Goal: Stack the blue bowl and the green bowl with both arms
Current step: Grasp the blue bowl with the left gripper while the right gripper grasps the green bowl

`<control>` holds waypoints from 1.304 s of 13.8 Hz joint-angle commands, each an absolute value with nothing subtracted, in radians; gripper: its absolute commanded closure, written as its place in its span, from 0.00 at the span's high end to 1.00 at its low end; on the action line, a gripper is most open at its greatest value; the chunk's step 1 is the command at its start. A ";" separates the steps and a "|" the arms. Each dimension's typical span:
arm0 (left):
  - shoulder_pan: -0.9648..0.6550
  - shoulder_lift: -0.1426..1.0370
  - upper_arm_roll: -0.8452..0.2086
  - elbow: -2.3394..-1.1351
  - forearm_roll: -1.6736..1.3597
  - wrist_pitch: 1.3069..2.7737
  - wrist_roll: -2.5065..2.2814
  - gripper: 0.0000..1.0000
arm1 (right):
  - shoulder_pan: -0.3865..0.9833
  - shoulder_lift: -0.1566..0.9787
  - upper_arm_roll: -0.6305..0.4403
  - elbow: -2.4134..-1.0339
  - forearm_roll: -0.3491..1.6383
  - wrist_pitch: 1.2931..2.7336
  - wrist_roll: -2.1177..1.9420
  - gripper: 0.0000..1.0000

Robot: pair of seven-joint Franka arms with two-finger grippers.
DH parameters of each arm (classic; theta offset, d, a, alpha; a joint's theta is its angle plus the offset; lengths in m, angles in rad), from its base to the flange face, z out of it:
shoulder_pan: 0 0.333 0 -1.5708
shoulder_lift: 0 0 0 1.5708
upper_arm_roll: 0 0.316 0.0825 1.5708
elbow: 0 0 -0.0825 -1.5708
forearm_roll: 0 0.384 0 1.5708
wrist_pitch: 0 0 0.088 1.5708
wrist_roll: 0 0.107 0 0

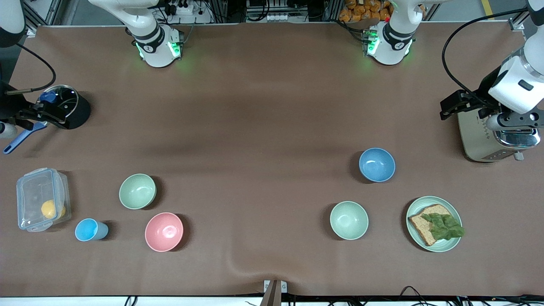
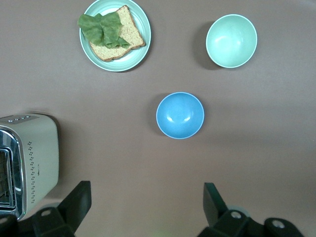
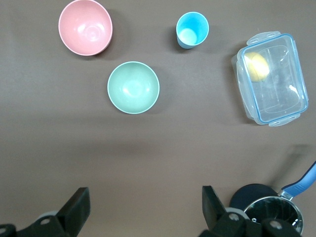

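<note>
nearest the camera sits a round pink bowl (image 1: 164,231), with the dull sage green bowl (image 1: 137,191) just beside it, well apart from the matte blue bowl (image 1: 377,164). neither is grasped; left gripper (image 2: 145,210) and right gripper (image 3: 143,210) hover, fingers spread. next, each descends to a rim.

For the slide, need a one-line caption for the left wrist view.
Open left gripper above the blue bowl, with a pale green bowl, sandwich plate and toaster nearby.

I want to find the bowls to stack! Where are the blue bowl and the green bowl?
blue bowl (image 1: 377,164), front view, on its inside bottom.
green bowl (image 1: 137,191), front view, on its inside bottom, beside the pink bowl (image 1: 164,231).
</note>
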State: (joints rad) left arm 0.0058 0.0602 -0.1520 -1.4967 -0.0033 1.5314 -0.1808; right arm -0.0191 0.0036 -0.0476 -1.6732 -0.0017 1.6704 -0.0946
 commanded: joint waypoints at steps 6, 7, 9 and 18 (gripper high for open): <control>0.000 0.040 -0.143 -1.509 0.018 1.523 -0.158 1.00 | -0.026 -0.015 -0.028 -1.678 -0.015 1.655 -0.069 1.00; 0.000 0.041 -0.143 -1.509 0.029 1.523 -0.158 1.00 | -0.026 -0.003 -0.028 -1.680 -0.015 1.658 -0.071 1.00; -0.003 0.067 -0.146 -1.514 0.038 1.525 -0.161 1.00 | -0.029 0.026 -0.028 -1.684 -0.014 1.663 -0.071 1.00; -0.005 0.288 -0.156 -1.791 0.037 1.940 -0.198 1.00 | -0.040 0.388 -0.029 -1.687 0.021 1.977 -0.075 1.00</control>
